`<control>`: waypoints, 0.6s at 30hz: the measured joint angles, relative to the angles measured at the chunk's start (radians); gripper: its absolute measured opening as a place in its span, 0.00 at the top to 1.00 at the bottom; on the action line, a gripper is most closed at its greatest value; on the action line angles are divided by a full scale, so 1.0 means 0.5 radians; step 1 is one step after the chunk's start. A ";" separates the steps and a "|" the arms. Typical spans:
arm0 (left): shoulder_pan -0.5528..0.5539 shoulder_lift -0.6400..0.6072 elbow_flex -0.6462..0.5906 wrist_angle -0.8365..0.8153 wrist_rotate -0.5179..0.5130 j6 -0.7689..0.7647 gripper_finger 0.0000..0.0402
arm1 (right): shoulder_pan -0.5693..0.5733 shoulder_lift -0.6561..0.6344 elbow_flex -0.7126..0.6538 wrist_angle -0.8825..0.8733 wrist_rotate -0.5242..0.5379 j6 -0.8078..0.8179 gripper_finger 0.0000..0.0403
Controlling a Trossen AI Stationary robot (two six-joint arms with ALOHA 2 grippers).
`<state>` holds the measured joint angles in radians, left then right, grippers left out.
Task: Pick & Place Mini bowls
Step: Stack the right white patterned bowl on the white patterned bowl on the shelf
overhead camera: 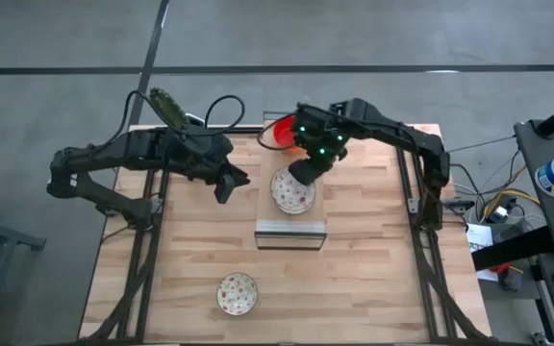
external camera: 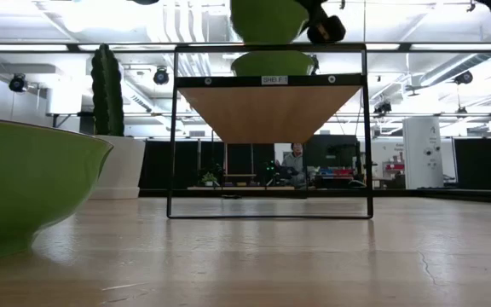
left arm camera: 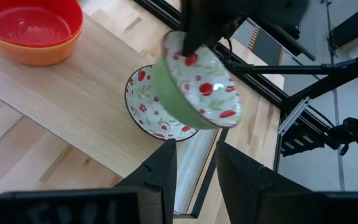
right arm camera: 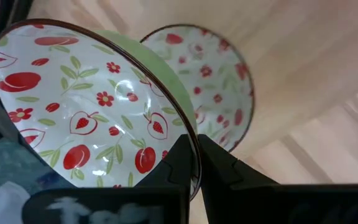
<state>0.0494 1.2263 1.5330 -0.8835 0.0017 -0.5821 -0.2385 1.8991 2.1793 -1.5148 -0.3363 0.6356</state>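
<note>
Mini bowls sit scattered: one patterned bowl (overhead camera: 293, 193) rests on the raised shelf (overhead camera: 290, 234) at frame centre, and the right gripper (right arm camera: 194, 163) pinches a second patterned bowl's (right arm camera: 92, 115) rim just above it. Stacked red and orange bowls (overhead camera: 279, 133) lie behind; another patterned bowl (overhead camera: 238, 293) sits lower left. The left gripper (overhead camera: 227, 183), jaws apart, hovers beside the shelf.

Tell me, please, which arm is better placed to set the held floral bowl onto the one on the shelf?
The right. Its gripper is shut on the floral bowl, held just above the bowl on the shelf. The left gripper waits beside the shelf, fingers open and empty.
</note>
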 joint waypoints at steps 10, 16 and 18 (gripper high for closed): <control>-0.002 0.000 0.000 -0.051 0.002 -0.003 0.74 | -0.045 0.159 0.009 -0.114 -0.006 -0.138 0.97; -0.003 0.000 0.000 -0.064 0.003 -0.003 0.74 | -0.045 0.220 0.005 -0.112 -0.003 -0.159 0.97; -0.003 0.000 0.000 -0.063 0.003 -0.003 0.74 | -0.049 0.225 0.007 -0.113 -0.003 -0.165 0.97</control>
<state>0.0479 1.2263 1.5330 -0.9152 0.0032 -0.5835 -0.2630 2.0113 2.1830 -1.5712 -0.3378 0.5531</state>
